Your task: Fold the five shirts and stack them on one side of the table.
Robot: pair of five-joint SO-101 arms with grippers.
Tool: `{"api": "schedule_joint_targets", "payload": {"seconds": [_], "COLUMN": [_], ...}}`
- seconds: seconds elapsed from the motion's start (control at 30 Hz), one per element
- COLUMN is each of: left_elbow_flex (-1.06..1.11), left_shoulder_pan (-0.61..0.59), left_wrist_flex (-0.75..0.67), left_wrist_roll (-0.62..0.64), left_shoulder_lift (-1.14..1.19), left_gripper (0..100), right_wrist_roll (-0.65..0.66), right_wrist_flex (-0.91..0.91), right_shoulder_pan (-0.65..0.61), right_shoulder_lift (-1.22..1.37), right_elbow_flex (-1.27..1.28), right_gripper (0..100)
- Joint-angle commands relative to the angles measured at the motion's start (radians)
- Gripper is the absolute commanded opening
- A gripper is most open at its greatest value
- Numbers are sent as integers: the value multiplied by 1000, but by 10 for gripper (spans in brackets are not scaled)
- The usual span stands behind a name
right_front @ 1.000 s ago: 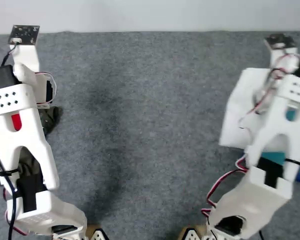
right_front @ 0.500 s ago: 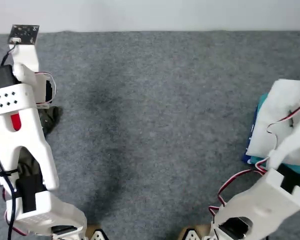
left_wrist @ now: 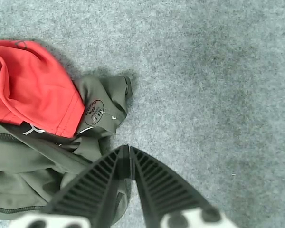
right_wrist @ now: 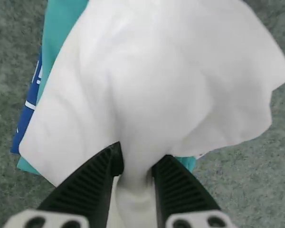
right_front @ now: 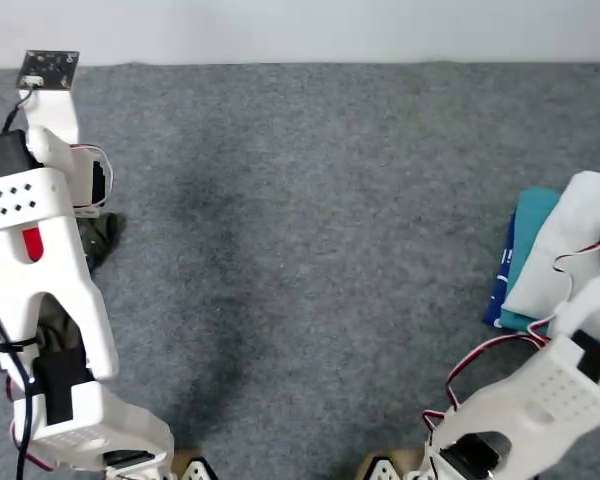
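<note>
Over carpet (right_front: 300, 200), right pincer (right_wrist: 136, 156) grips white shirt (right_wrist: 156, 80).

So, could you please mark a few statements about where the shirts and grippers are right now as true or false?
1. The right gripper is clamped on the white shirt. True.
2. The white shirt hangs over a red one. False: beneath it lie a teal shirt and a blue shirt.
3. The left gripper is wide open. False: its fingers are together, and it sits above the olive shirt.
4. A red shirt lies partly on the olive shirt. True.
</note>
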Motion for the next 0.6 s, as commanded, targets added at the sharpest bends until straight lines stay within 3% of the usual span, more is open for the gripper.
{"api": "schedule_joint_targets", "payload": {"seconds": [0.0,0.1,0.3,0.37,0.47,0.57], "left_elbow_flex": [-2,-2,-2,-2,-2,-2], "left_shoulder_pan": [-6,-6,-6,-6,-6,-6], "left_wrist_flex": [21,21,21,21,21,21], "left_wrist_roll": [-9,-9,-9,-9,-9,-9], "left_shoulder_lift": [-18,-18,-18,-18,-18,-18], "left_gripper": [5,5,5,5,5,5], "right_wrist_roll": [-58,-152,-160,-158,-158,-164], "right_wrist_flex": [-2,7,133,160,163,154], "right_shoulder_pan": [12,22,2,-24,-61,-82], "right_shoulder_lift": [-15,-53,-170,-185,-150,-79], "right_elbow_flex": [-18,-48,-152,-150,-150,-150], "right_gripper": [208,264,265,206,0,42]}}
